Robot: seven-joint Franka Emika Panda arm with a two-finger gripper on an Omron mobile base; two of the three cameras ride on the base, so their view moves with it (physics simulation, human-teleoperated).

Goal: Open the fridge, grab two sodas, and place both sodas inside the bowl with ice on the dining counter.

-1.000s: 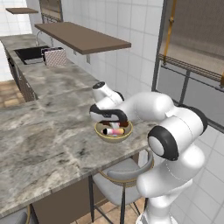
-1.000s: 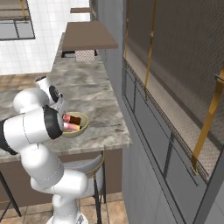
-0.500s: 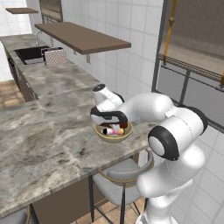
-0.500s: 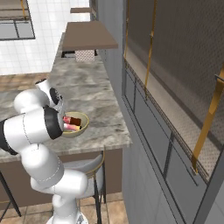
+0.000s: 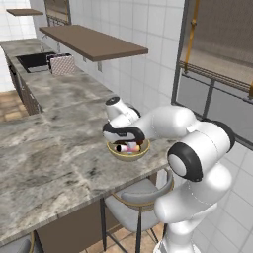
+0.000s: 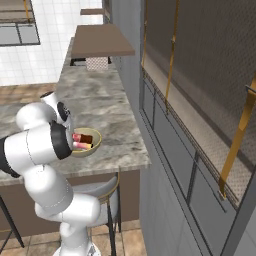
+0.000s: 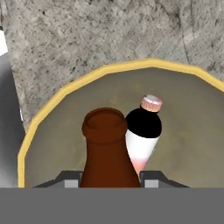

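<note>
A shallow tan-yellow bowl [image 5: 142, 150] [image 6: 96, 141] [image 7: 39, 127] sits near the end of the marbled dining counter [image 5: 59, 148] [image 6: 112, 115]. My gripper [image 5: 123, 141] [image 7: 110, 177] hangs just above the bowl and is shut on a brown soda [image 7: 105, 148], which lies on its side between the fingertips [image 7: 70, 178]. A second soda [image 7: 142, 131] [image 5: 130, 147] [image 6: 82, 142] with a black and white label lies on its side in the bowl, right beside the held one. The fridge is out of view.
A stool [image 5: 133, 197] [image 6: 102, 187] stands under the counter's end. Farther along the counter are a patterned box [image 5: 62, 64] and a sink [image 5: 32, 59], below a wooden shelf [image 5: 94, 42]. A glass-panelled wall [image 6: 200, 100] runs close beside the counter.
</note>
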